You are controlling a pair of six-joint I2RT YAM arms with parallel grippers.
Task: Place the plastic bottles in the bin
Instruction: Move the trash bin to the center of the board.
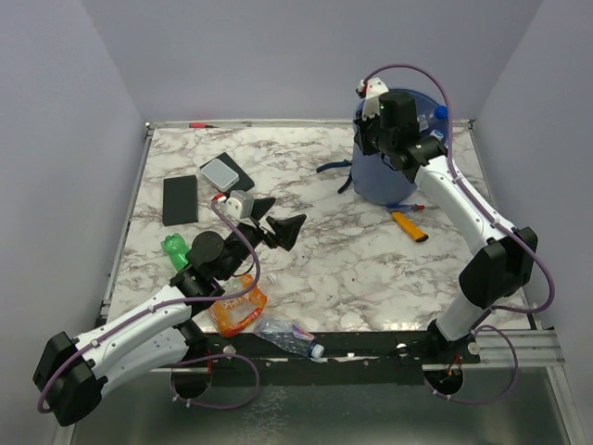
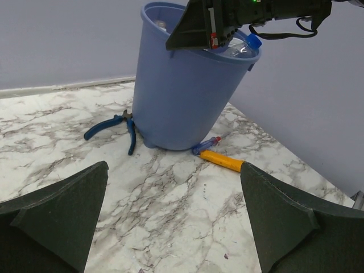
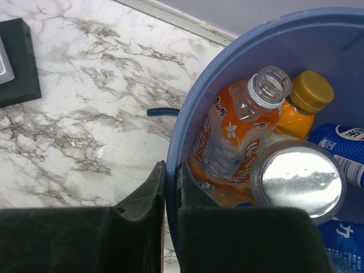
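Note:
The blue bin (image 1: pixel 384 176) stands at the far right, tilted, with one side of its base off the table in the left wrist view (image 2: pixel 176 85). My right gripper (image 3: pixel 170 168) is shut on the bin's rim (image 3: pixel 187 125), one finger inside and one outside. Inside lie an uncapped orange bottle (image 3: pixel 236 128), a gold-capped orange bottle (image 3: pixel 307 96), blue-labelled bottles (image 3: pixel 341 142) and a silver round top (image 3: pixel 298 179). My left gripper (image 1: pixel 278 221) is open and empty above mid-table (image 2: pixel 174 166). A green bottle (image 1: pixel 174 250), an orange bottle (image 1: pixel 236 311) and a clear bottle (image 1: pixel 287 336) lie near the left arm.
Blue-handled pliers (image 2: pixel 114 122) and an orange-handled tool (image 2: pixel 223 161) lie at the bin's base. A flat black slab (image 1: pixel 180 199) and a black box with a grey top (image 1: pixel 225 172) lie at the left. Walls close off the table's sides.

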